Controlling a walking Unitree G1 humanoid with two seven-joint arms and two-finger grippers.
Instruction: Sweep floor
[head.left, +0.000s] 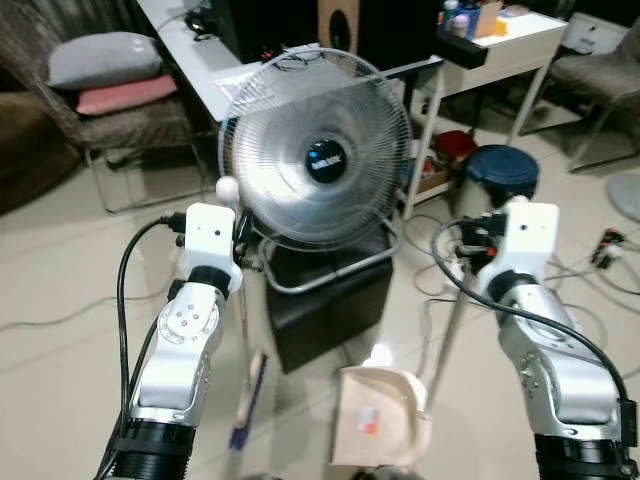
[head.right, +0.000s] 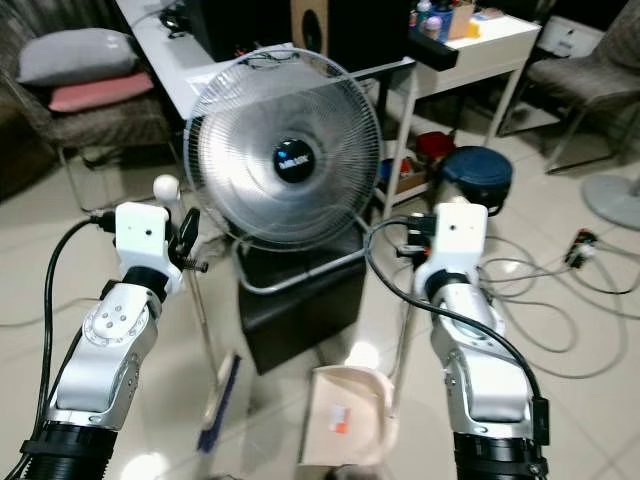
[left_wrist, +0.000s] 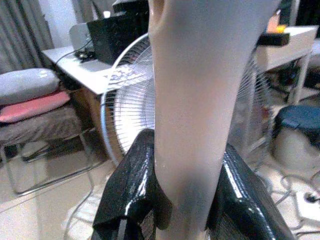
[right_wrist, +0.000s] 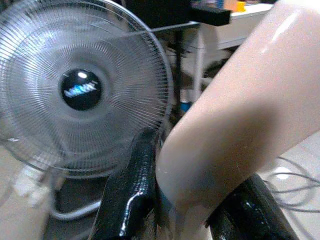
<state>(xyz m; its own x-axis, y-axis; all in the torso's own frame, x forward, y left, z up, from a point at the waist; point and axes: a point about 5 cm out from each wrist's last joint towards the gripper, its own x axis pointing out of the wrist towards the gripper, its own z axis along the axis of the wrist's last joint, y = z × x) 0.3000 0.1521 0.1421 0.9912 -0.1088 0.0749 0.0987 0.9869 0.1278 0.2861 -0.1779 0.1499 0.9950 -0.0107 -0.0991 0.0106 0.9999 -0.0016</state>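
Both silver arms raised forward, elbows bent, each gripper clamped on a handle.

The left gripper (head.left: 240, 238) sits at the end of an upright forearm, its black jaws closed around the broom handle (left_wrist: 195, 115). The right gripper (head.left: 478, 240) is held at like height, wrist turned inward, jaws closed around the dustpan handle (right_wrist: 225, 135). A black cable loops beside each wrist.

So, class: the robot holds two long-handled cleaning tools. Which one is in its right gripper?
The beige dustpan, gripped by the right gripper on its handle, pan resting on the floor. The left gripper holds the broom, whose bristles are blue.
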